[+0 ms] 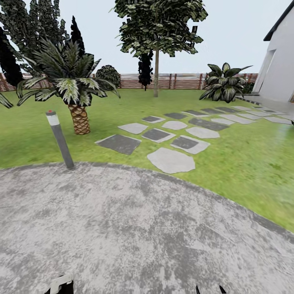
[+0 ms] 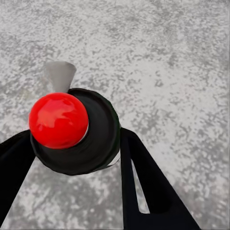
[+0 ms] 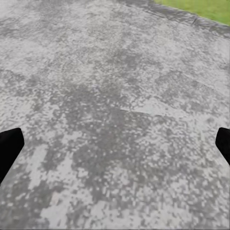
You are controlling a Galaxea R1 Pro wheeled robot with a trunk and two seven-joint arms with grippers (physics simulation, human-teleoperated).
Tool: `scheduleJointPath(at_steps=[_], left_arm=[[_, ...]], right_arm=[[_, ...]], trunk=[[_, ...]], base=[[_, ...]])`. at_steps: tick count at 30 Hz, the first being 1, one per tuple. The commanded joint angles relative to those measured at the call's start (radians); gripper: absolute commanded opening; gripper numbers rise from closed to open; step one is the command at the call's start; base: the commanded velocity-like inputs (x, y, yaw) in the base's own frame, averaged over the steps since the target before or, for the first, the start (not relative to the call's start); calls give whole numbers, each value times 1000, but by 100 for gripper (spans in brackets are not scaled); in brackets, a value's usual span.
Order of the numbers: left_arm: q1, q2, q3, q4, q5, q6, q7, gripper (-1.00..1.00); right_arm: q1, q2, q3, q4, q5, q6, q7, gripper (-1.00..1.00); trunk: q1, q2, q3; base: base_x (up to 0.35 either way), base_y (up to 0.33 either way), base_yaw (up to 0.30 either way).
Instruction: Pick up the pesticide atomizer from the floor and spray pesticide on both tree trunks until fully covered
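In the left wrist view, my left gripper (image 2: 76,165) is shut on the pesticide atomizer (image 2: 96,139), a stubby black body with a red knob (image 2: 58,120) and a grey nozzle (image 2: 59,75), held over grey paving. The atomizer's pale part (image 1: 61,284) shows at the head view's bottom edge. My right gripper (image 3: 116,148) is open over bare paving, its black fingertips (image 1: 208,290) just showing. Far across the lawn stands one tree (image 1: 157,24) with a pale trunk (image 1: 156,71). Another leafy crown (image 1: 34,20) rises at the back left, its trunk hidden.
I stand on a grey paved patch (image 1: 122,228) edged by lawn. A leaning grey bollard (image 1: 60,141) and a short palm (image 1: 79,118) are ahead left. Stepping stones (image 1: 171,160) lead right toward a white house (image 1: 279,69). A slatted fence (image 1: 183,81) closes the back.
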Motion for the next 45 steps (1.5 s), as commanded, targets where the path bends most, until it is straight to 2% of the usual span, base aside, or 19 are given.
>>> scheduleJointPath(at_steps=[1, 45], left_arm=[[0, 0, 0, 0, 0, 0, 0, -100], [0, 3, 0, 0, 1, 0, 0, -100]], right_arm=[[0, 0, 0, 0, 0, 0, 0, 100], [0, 0, 0, 0, 0, 0, 0, 100]], trunk=[[0, 0, 0], [0, 0, 0]], base=[[340, 0, 0], [340, 0, 0]])
